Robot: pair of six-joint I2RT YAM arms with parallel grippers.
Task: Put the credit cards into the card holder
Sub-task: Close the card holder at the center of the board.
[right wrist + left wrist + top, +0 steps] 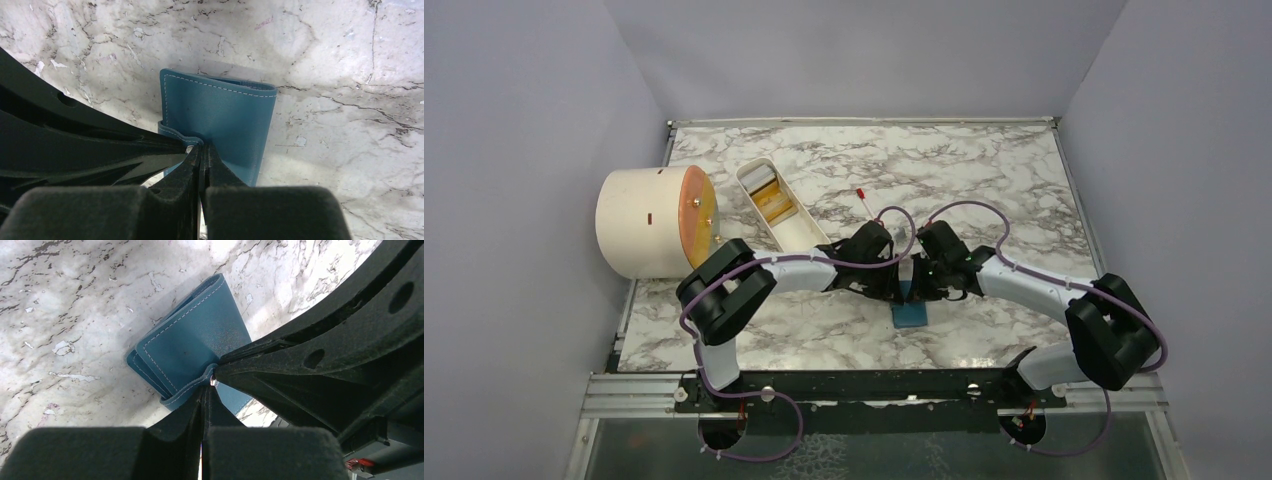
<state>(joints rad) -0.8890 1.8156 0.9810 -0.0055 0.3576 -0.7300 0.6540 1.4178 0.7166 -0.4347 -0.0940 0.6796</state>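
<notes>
Top external: card holder (912, 316) lies mid-worktop, centre near side. Only its near teal end shows below the two sets of jaws, so its long axis cannot be told here. Credit cards (771, 198) sit in the white tray (802, 232), far left, beside the cream cylinder (646, 222). Worktop (984, 170) is white marble with grey veins; plain pale lilac walls (514, 150) on three sides.

Left wrist: holder folded flat, long axis running from upper left to lower right. Left jaws pinched closed on its snap tab. Right jaws come in from the right to the same tab.

Right wrist: holder's long axis points away from the camera, stitched short edge farthest. Right jaws closed on the tab.
</notes>
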